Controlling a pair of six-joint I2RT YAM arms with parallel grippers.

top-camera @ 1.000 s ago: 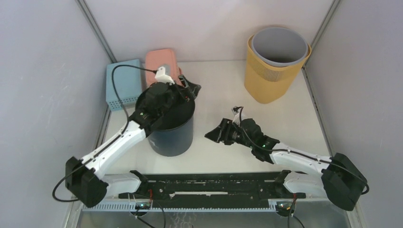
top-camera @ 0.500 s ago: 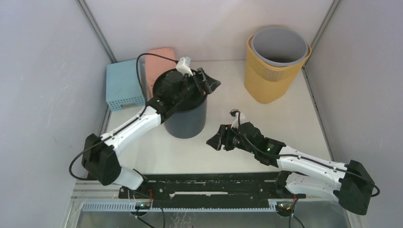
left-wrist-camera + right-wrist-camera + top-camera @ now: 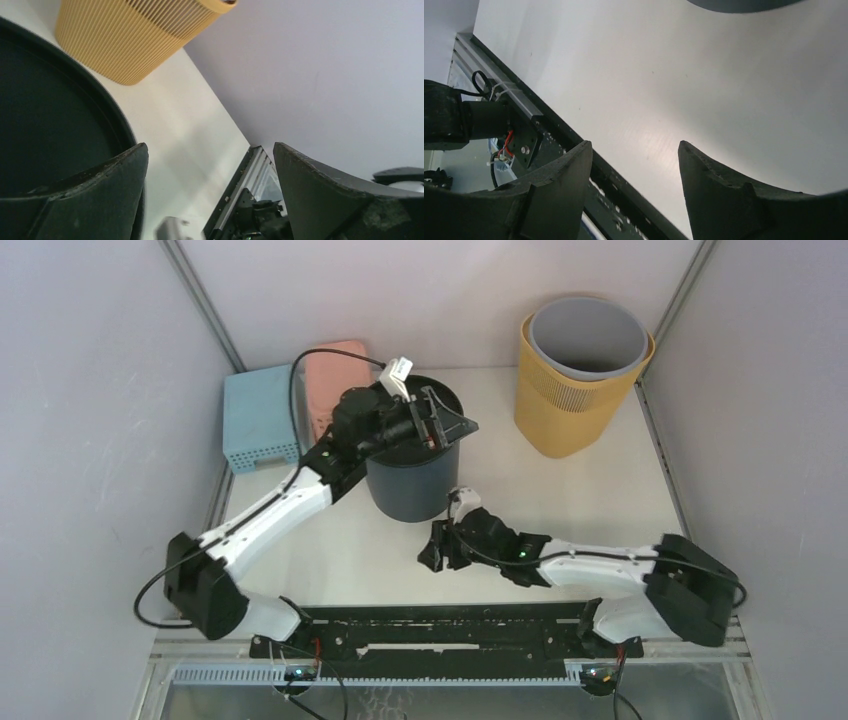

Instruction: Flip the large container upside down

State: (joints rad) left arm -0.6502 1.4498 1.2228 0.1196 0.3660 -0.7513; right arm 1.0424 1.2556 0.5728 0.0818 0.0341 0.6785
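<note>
Dark container (image 3: pixel 410 485) moved right, mid-table; left fingers (image 3: pixel 325 192) spread over its rim

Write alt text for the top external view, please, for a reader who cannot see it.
A dark grey round bin stands upright at centre, the open left gripper at its rim. The open right gripper hovers low in front; a ribbed yellow bin, blue box and pink box stand behind.

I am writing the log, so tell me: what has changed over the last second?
The dark container slid away from the bases and rightward, carried with the open left tool at its rim. The open right tool moved left and nearer. The yellow bin, blue box and pink box stayed.
</note>
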